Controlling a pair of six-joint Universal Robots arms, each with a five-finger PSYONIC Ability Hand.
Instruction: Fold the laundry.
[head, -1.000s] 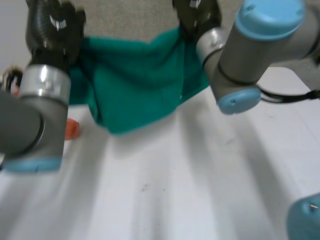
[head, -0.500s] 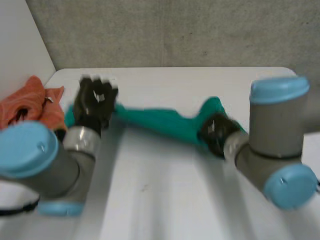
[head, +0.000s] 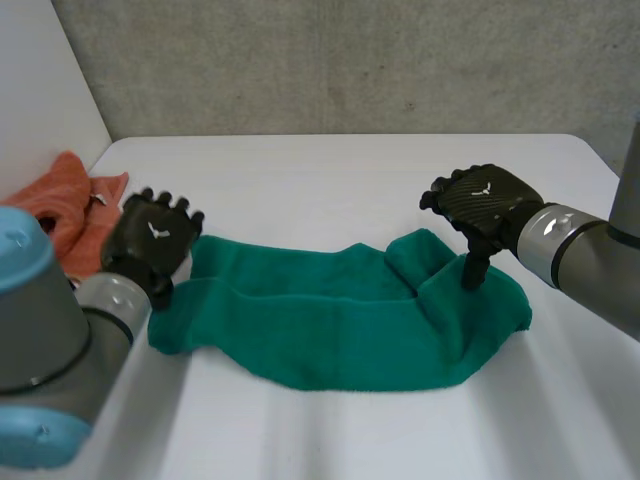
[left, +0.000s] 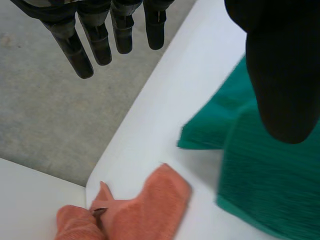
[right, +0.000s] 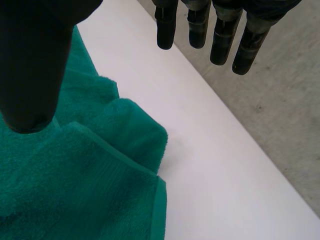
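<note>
On the white table (head: 350, 170) the green towel (head: 340, 325) lies loosely doubled, rumpled, its folding unfinished.
An orange cloth (head: 70, 195) waits beside the left hand (head: 150, 240); the towel's ends sit under its thumb and that of the right hand (head: 480, 200), both with fingers straight, gripping nothing.

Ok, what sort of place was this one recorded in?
Most likely a robotics lab or test bench rather than a home: a white table, a plain grey wall behind it, and a green towel and an orange cloth as practice laundry.
</note>
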